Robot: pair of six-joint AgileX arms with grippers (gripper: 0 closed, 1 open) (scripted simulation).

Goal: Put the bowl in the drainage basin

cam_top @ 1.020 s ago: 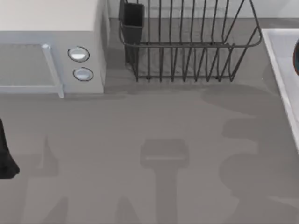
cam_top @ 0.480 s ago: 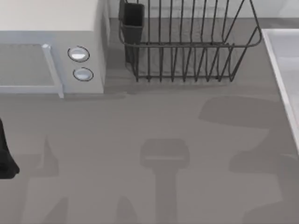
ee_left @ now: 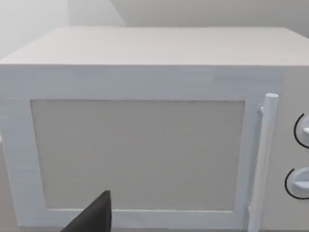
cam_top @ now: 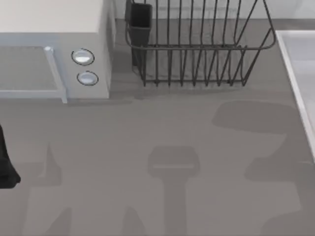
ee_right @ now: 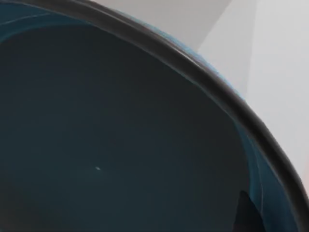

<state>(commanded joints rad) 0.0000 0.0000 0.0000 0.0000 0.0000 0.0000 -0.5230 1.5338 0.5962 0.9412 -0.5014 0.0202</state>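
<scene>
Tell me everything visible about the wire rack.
The wire rack is a dark metal basket of thin upright bars joined by a horizontal rail, its sides flaring outward toward the top. It stands upright at the table's far edge, right of the microwave. A dark cup-like holder sits at its left corner. Nothing lies visibly inside it.

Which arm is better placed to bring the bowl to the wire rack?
Right, probably: its wrist camera sits against the bowl. The left arm sits at the table's left edge, facing the microwave, far from the rack.
</scene>
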